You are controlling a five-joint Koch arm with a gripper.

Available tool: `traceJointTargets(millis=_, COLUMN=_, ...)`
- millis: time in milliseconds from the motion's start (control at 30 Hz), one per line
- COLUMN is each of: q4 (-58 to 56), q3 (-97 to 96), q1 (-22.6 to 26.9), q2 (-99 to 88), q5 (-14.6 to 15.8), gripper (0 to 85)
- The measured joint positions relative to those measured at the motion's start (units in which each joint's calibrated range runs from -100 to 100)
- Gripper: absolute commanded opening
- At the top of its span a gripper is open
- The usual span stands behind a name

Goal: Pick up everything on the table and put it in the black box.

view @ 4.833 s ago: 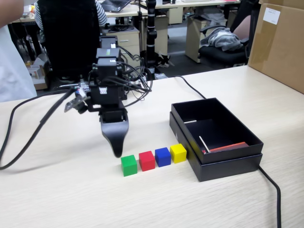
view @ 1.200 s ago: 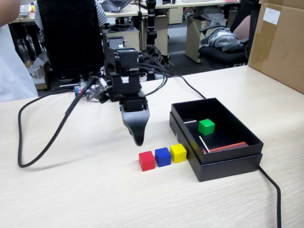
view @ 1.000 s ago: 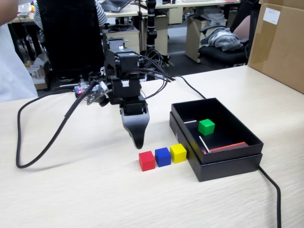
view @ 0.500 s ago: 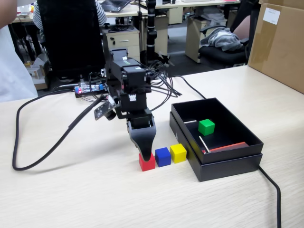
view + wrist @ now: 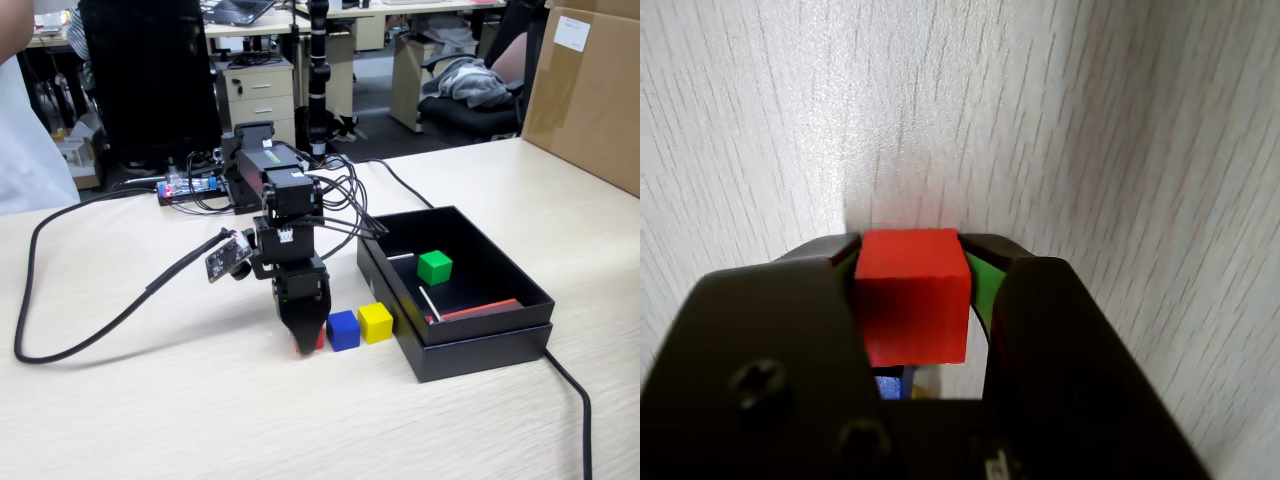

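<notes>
My gripper stands upright on the table, its black jaws closed against both sides of the red cube, which still rests on the wood. In the fixed view only slivers of the red cube show beside the jaws. The blue cube and the yellow cube sit in a row just right of it. The green cube lies inside the black box, next to thin white sticks and a red strip. In the wrist view my gripper frames the cube.
Thick black cables loop across the table's left side, and another cable runs off the front right past the box. A brown carton stands at the back right. The arm's base is behind the gripper.
The green cube went from the row into the black box. Since then the gripper swung back, came down over the red cube and closed round it.
</notes>
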Motion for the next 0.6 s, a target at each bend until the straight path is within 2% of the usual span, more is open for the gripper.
traceJointTargets(millis=200, q4=0.31, q3=-3.47, q1=-0.15, q2=-4.66, q5=0.00, gripper=6.8)
traceJointTargets(millis=333, q4=0.31, q3=-11.14, q1=0.24, q2=-22.78, q5=-0.10, gripper=6.8)
traceJointTargets(millis=467, q4=0.31, q3=-13.78, q1=3.71, q2=-41.94, q5=0.05, gripper=6.9)
traceJointTargets(millis=600, q4=0.23, q3=-15.97, q1=9.08, q2=-47.64, q5=0.68, gripper=7.4)
